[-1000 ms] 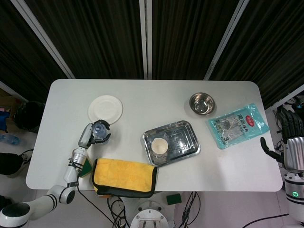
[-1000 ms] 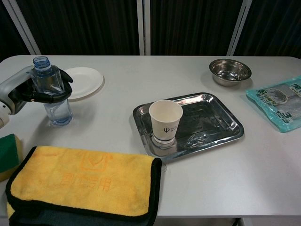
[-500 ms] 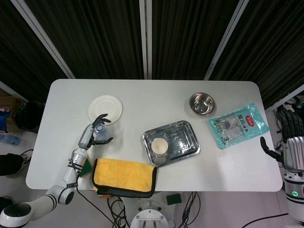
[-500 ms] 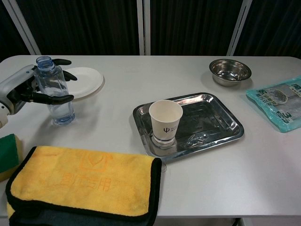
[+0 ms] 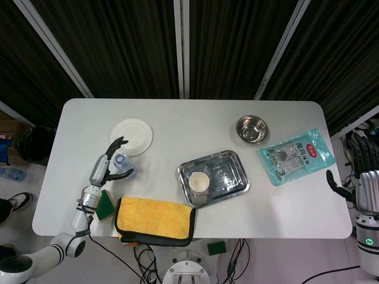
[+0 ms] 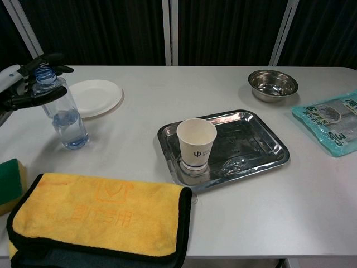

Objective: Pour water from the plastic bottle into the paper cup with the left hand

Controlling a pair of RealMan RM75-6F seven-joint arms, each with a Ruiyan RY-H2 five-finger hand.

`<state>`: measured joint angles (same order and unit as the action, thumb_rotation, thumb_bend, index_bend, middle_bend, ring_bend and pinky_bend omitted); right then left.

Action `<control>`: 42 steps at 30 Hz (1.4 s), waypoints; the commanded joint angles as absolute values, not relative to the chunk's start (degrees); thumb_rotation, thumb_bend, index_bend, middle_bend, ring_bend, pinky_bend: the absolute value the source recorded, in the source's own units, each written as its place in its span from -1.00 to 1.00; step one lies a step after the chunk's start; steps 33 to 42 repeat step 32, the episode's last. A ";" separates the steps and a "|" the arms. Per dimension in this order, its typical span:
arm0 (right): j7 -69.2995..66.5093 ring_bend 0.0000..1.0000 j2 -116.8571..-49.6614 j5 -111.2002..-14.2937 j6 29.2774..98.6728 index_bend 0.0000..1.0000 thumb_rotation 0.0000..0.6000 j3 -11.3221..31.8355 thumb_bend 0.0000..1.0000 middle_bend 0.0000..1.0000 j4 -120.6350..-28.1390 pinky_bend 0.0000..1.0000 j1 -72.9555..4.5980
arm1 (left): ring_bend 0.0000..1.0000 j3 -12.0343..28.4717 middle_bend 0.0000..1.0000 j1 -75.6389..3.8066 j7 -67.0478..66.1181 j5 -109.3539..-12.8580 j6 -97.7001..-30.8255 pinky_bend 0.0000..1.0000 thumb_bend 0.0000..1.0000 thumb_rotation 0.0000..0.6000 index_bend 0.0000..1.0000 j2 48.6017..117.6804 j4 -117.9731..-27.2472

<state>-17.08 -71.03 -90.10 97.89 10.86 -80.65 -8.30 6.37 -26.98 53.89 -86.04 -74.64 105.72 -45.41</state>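
The clear plastic bottle (image 6: 62, 114) stands upright and uncapped on the table at the left, with a little water in its bottom; from above the bottle (image 5: 123, 165) shows just below the white plate. My left hand (image 6: 25, 84) is open, its fingers spread beside and behind the bottle's neck, holding nothing; in the head view the left hand (image 5: 105, 165) sits left of the bottle. The paper cup (image 6: 196, 146) stands upright in the steel tray (image 6: 262, 139), also seen as the cup (image 5: 199, 181). My right hand (image 5: 362, 171) hangs off the table's right edge, its fingers indistinct.
A folded yellow towel (image 6: 100, 220) lies at the front left with a green sponge (image 6: 9, 181) beside it. A white plate (image 6: 95, 96) sits behind the bottle. A steel bowl (image 6: 273, 85) and a teal packet (image 6: 332, 123) lie at the right.
My left hand let go of the bottle, opened its fingers and drew back to the left. The bottle stays standing where it was.
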 commanded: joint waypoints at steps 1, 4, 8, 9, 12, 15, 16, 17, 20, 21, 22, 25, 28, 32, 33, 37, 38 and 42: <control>-17.38 -1.00 -71.02 -90.01 98.03 -1.00 1.00 10.88 -0.32 -1.00 -80.48 -1.00 -8.17 | -0.89 5.76 -0.72 -25.46 52.87 -86.53 -76.56 -0.71 -0.82 0.08 -0.91 103.63 -46.92; -17.80 -1.00 -71.09 -90.17 98.38 -1.00 1.00 10.75 -0.32 -1.00 -80.13 -1.00 -7.95 | -0.89 6.35 -0.72 -24.17 52.70 -85.46 -77.59 -0.71 -0.82 0.07 -0.92 101.93 -48.45; -18.26 -1.00 -70.96 -90.48 99.27 -1.00 1.00 10.64 -0.32 -1.00 -79.95 -1.00 -7.48 | -0.89 8.53 -0.74 -21.71 53.76 -83.71 -81.66 -0.71 -0.82 0.06 -0.93 98.84 -51.80; -18.33 -1.00 -70.86 -90.57 99.48 -1.00 1.00 10.59 -0.32 -1.00 -79.93 -1.00 -7.34 | -0.89 8.95 -0.74 -20.97 53.68 -83.47 -82.96 -0.71 -0.82 0.08 -0.93 97.85 -52.71; -18.28 -1.00 -70.42 -90.69 99.80 -1.00 1.00 10.16 -0.32 -1.00 -79.76 -1.00 -6.74 | -0.89 9.32 -0.76 -17.94 52.50 -83.19 -86.79 -0.71 -0.82 0.36 -0.93 93.01 -56.88; -17.48 -1.00 -69.65 -90.32 98.82 -1.00 1.00 8.93 -0.32 -1.00 -79.43 -1.00 -5.85 | -0.87 8.71 -0.76 -14.12 47.66 -82.91 -90.25 -0.70 -0.81 0.53 -0.88 86.51 -61.93; -16.80 -1.00 -69.29 -90.01 98.08 -1.00 1.00 8.26 -0.32 -1.00 -79.22 -1.00 -5.43 | -0.85 8.18 -0.72 -12.47 43.80 -82.68 -91.41 -0.70 -0.79 0.54 -0.83 83.89 -63.85; -16.09 -1.00 -69.00 -89.68 97.42 -1.00 1.00 7.73 -0.32 -1.00 -79.02 -1.00 -5.08 | -0.83 7.47 -0.69 -11.27 40.58 -82.83 -92.19 -0.70 -0.77 0.55 -0.80 81.82 -65.12; -11.58 -1.00 -68.24 -87.96 95.25 -1.00 1.00 6.26 -0.32 -1.00 -77.99 -1.00 -3.81 | -0.81 4.61 -0.66 -7.27 25.41 -83.23 -94.72 -0.70 -0.78 0.43 -0.78 75.74 -68.10; -9.65 -1.00 -68.10 -87.32 94.61 -1.00 1.00 5.88 -0.32 -1.00 -77.58 -1.00 -3.42 | -0.81 3.60 -0.67 -6.13 19.44 -83.30 -95.31 -0.69 -0.82 0.25 -0.78 74.22 -68.89; -7.12 -1.00 -67.93 -86.47 93.77 -1.00 1.00 5.34 -0.33 -1.00 -77.19 -1.00 -2.88 | -0.81 2.18 -0.69 -4.73 11.34 -83.32 -95.75 -0.69 -0.87 0.02 -0.77 72.33 -70.41; -2.95 -1.00 -67.76 -84.73 91.75 -1.00 1.00 4.14 -0.33 -1.00 -77.01 -1.00 -1.81 | -0.85 -0.87 -0.70 -2.41 -1.05 -83.72 -95.49 -0.69 -0.98 -0.34 -0.76 68.98 -75.49; -0.49 -1.00 -67.83 -83.60 89.52 -1.00 1.00 2.71 -0.34 -1.00 -77.14 -1.00 -0.96 | -0.89 -3.49 -0.71 -0.76 -4.97 -84.09 -93.91 -0.71 -1.00 -0.43 -0.76 66.31 -80.47; 1.46 -1.00 -68.97 -83.76 88.68 -1.00 1.00 1.71 -0.34 -1.00 -76.03 -1.00 -0.37 | -0.89 -5.13 -0.71 0.43 -6.60 -84.58 -92.48 -0.73 -1.00 -0.47 -0.76 64.55 -83.93; 1.46 -1.00 -68.97 -83.76 88.68 -1.00 1.00 1.71 -0.34 -1.00 -76.03 -1.00 -0.37 | -0.89 -5.13 -0.71 0.43 -6.60 -84.58 -92.48 -0.73 -1.00 -0.47 -0.76 64.55 -83.93; 1.46 -1.00 -68.97 -83.76 88.68 -1.00 1.00 1.71 -0.34 -1.00 -76.03 -1.00 -0.37 | -0.89 -5.13 -0.71 0.43 -6.60 -84.58 -92.48 -0.73 -1.00 -0.47 -0.76 64.55 -83.93; 1.46 -1.00 -68.97 -83.76 88.68 -1.00 1.00 1.71 -0.34 -1.00 -76.03 -1.00 -0.37 | -0.89 -5.13 -0.71 0.43 -6.60 -84.58 -92.48 -0.73 -1.00 -0.47 -0.76 64.55 -83.93; 1.46 -1.00 -68.97 -83.76 88.68 -1.00 1.00 1.71 -0.34 -1.00 -76.03 -1.00 -0.37 | -0.89 -5.13 -0.71 0.43 -6.60 -84.58 -92.48 -0.73 -1.00 -0.47 -0.76 64.55 -83.93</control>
